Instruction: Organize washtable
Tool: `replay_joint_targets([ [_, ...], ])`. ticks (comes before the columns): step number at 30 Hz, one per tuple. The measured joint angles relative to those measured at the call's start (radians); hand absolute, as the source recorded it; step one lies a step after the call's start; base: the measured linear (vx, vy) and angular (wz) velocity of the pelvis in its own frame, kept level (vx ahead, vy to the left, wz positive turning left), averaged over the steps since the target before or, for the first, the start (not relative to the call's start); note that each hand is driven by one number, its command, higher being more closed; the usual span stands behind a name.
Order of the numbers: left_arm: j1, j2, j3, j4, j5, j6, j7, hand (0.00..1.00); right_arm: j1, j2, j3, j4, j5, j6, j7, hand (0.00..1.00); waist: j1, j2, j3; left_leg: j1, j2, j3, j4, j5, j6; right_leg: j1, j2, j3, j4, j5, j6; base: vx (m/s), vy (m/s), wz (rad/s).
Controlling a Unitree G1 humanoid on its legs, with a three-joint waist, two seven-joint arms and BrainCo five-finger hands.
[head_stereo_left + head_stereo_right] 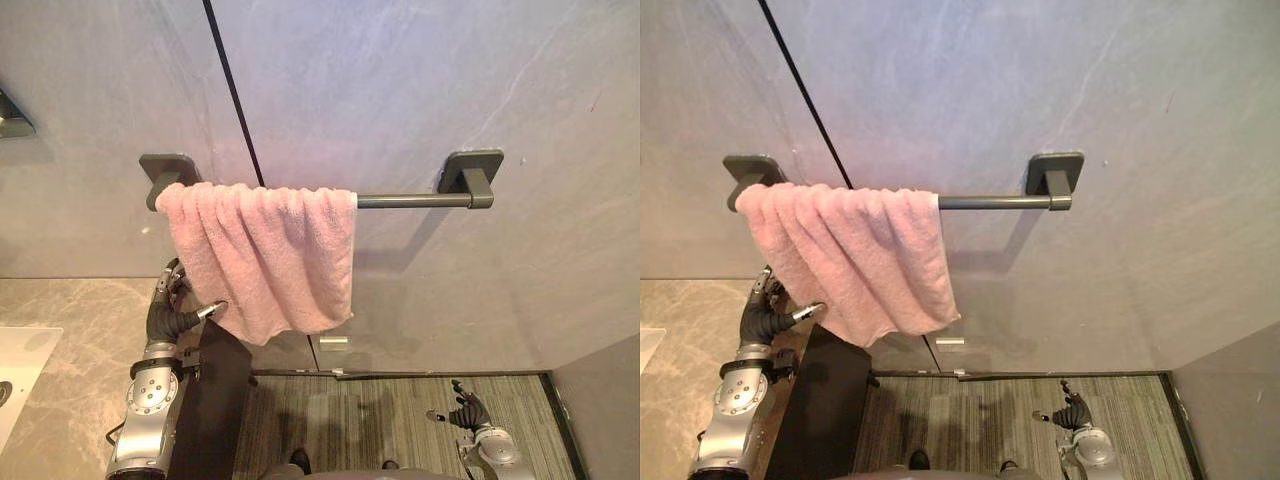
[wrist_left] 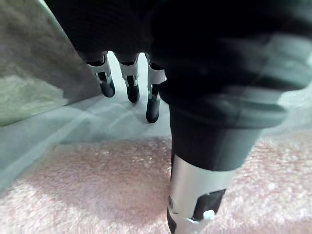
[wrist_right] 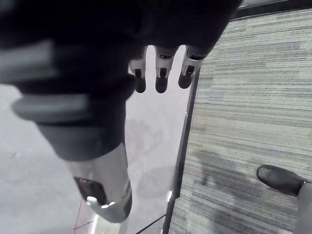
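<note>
Seemingly we are straightening the pink towel (image 1: 265,255): our left hand (image 1: 172,306), fingers loose and empty, at its seven o'clock, must pinch that edge; right hand (image 1: 463,409) hangs spread.

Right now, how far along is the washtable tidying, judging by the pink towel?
Done: the pink terry towel hangs over the dark grey wall bar, bunched toward its left end. In hand: the open left robot hand is at the towel's lower edge, gripping nothing; the open right robot hand hangs low above the striped carpet. Left: probably spreading the towel evenly.
</note>
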Motion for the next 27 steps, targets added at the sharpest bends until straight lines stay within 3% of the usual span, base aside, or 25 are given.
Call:
replay_joint_targets([
  [8, -0.002, 0.004, -0.117, 0.043, 0.029, 0.0, -0.027, 0.0, -0.008, -0.001, 0.036, -0.028, -0.027, 0.0, 0.002, 0.0, -0.009, -0.005, -0.007, 0.006, -0.013, 0.002, -0.032, 0.016, 0.011, -0.002, -0.007, 0.001, -0.019, 0.012, 0.009, -0.01, 0.001, 0.0],
  [9, -0.001, 0.002, -0.12, 0.051, 0.032, 0.001, -0.037, 1.0, -0.008, 0.0, 0.041, -0.043, -0.029, 0.001, 0.002, 0.0, -0.012, -0.005, -0.007, 0.007, -0.015, 0.003, -0.032, 0.016, 0.011, -0.001, -0.009, 0.002, -0.019, 0.013, 0.01, 0.0, 0.0, 0.0],
  [17, -0.002, -0.02, -0.16, 0.06, 0.051, 0.002, -0.049, 1.0, -0.027, 0.003, 0.064, -0.112, -0.029, -0.001, 0.0, 0.0, -0.026, -0.016, -0.014, 0.013, -0.015, 0.013, -0.038, 0.016, 0.011, -0.001, -0.009, 0.014, -0.019, 0.014, 0.01, -0.01, -0.005, -0.03],
  [24, -0.003, -0.023, -0.158, 0.06, 0.061, 0.001, -0.044, 1.0, -0.016, 0.0, 0.07, -0.291, -0.028, -0.008, -0.001, 0.0, -0.05, -0.019, -0.016, 0.028, -0.017, 0.032, -0.051, 0.017, 0.012, -0.002, -0.009, 0.027, -0.023, 0.018, 0.013, -0.01, -0.009, -0.09],
  [27, -0.003, -0.023, -0.157, 0.06, 0.061, 0.001, -0.044, 1.0, -0.011, -0.017, 0.097, -0.398, -0.026, -0.033, 0.019, 0.0, -0.049, -0.019, -0.016, 0.028, -0.017, 0.033, -0.051, 0.017, 0.012, -0.001, -0.008, 0.029, -0.029, 0.024, 0.012, -0.01, -0.006, -0.01],
])
